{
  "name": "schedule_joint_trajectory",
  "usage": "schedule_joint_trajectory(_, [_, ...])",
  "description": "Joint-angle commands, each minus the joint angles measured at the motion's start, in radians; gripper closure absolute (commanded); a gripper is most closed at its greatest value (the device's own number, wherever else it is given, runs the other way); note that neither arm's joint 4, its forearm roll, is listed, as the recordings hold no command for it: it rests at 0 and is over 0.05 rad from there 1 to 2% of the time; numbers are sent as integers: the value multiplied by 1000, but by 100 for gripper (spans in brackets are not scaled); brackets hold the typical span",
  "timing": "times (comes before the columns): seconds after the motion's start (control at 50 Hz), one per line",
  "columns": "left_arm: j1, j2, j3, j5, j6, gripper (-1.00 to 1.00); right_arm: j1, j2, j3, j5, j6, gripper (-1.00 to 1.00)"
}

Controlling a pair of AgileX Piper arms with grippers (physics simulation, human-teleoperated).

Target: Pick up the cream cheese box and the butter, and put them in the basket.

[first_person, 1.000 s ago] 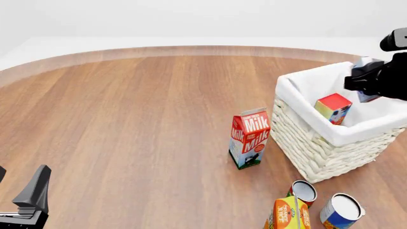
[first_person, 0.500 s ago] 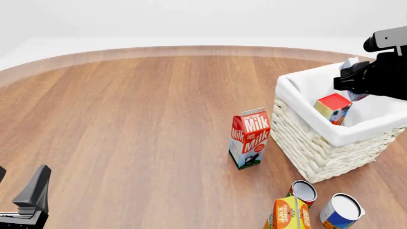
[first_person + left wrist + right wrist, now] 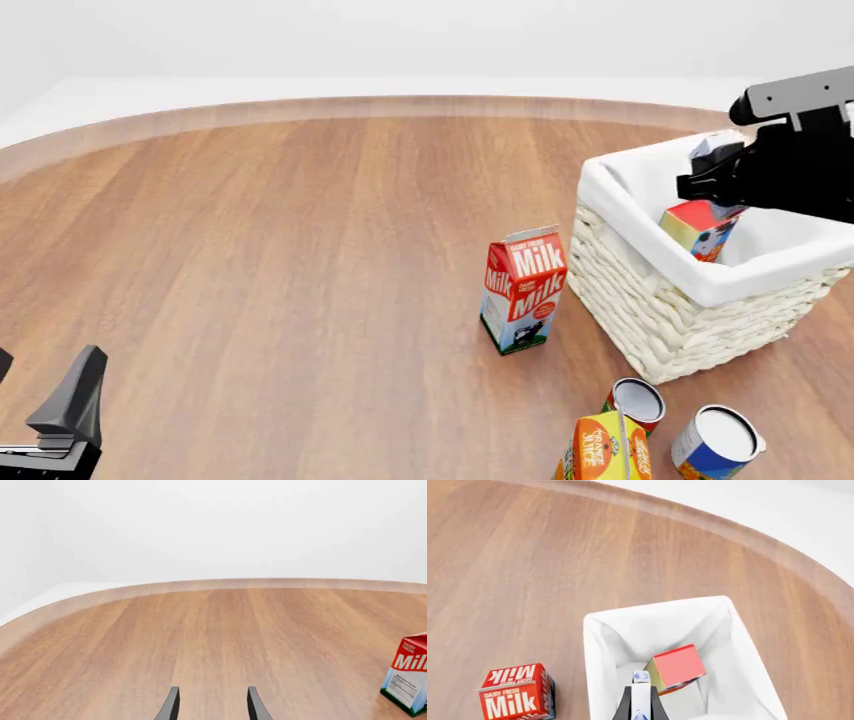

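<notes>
Whitish and thin, the cream cheese box [image 3: 640, 702] is pinched between the closed-down fingers of the right gripper [image 3: 640, 711], held over the open basket [image 3: 627, 185] — a light, stiff little carton by the look of it, best gripped across its narrow faces as it is now, and smooth enough to slip if the squeeze eases. Just beside it, already inside the basket, the butter [image 3: 697, 228] stands tilted against the lining (red end up); being boxy and rigid, it should take a knock from a dropped carton without harm. Outside the wicker wall, the milk carton [image 3: 523, 290] stands upright on the tabletop [image 3: 267, 250]. Well apart, the left gripper [image 3: 212, 707] hangs open and empty.
</notes>
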Motion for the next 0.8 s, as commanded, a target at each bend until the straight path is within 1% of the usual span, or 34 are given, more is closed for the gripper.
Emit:
schedule_joint_trajectory(0.02, [0, 0, 0, 0, 0, -100, 7, 29, 0, -25, 0, 100])
schedule_joint_trajectory(0.24, [0, 0, 0, 0, 0, -100, 9, 54, -18, -29, 2, 100])
schedule_joint_trajectory(0.34, [0, 0, 0, 0, 0, -100, 3, 77, -17, -45, 4, 100])
schedule_joint_trajectory(0.46, [0, 0, 0, 0, 0, -100, 3, 106, 0, -73, 3, 100])
schedule_joint_trajectory(0.8, [0, 0, 0, 0, 0, -100, 4, 140, 18, -102, -5, 100])
